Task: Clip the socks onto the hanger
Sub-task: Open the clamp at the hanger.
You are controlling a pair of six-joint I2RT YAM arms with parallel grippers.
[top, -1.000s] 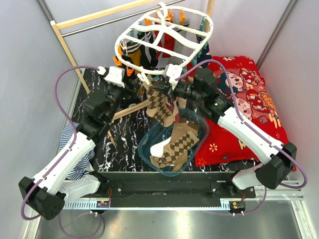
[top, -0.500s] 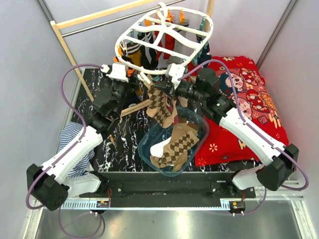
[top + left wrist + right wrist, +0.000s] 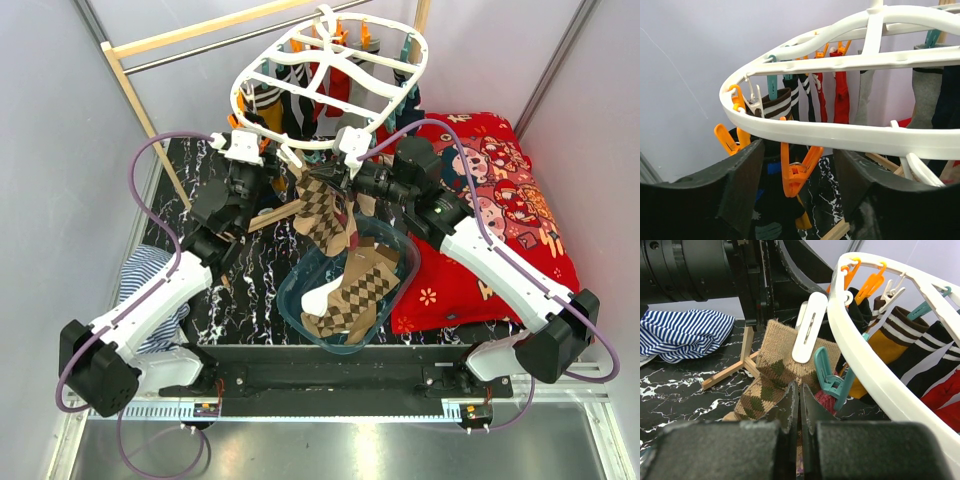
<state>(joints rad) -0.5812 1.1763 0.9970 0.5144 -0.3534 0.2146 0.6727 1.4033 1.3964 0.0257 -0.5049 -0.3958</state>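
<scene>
The white oval hanger (image 3: pixel 330 70) hangs at the back with several socks clipped under it. My right gripper (image 3: pixel 336 190) is shut on a tan-brown argyle sock (image 3: pixel 325 218) and holds it up just under the hanger's near rim. In the right wrist view the gripper (image 3: pixel 800 400) pinches that sock (image 3: pixel 765 375); a white clip (image 3: pixel 810 327) overlaps its top edge and a teal clip (image 3: pixel 832 380) hangs beside it. My left gripper (image 3: pixel 268 170) is open at the left rim. In the left wrist view its fingers (image 3: pixel 735 185) flank an orange clip (image 3: pixel 795 172) under the rim (image 3: pixel 840 132).
A clear bluish tub (image 3: pixel 296 312) with more argyle socks (image 3: pixel 355 290) stands in front. A red cartoon-print cushion (image 3: pixel 490 220) lies on the right and a blue-white striped cloth (image 3: pixel 140 290) on the left. A wooden rack (image 3: pixel 135 95) with a metal rod stands behind.
My left arm has moved only slightly, its open gripper now closing at the hanger's left rim. My right gripper has stayed put with the argyle sock.
</scene>
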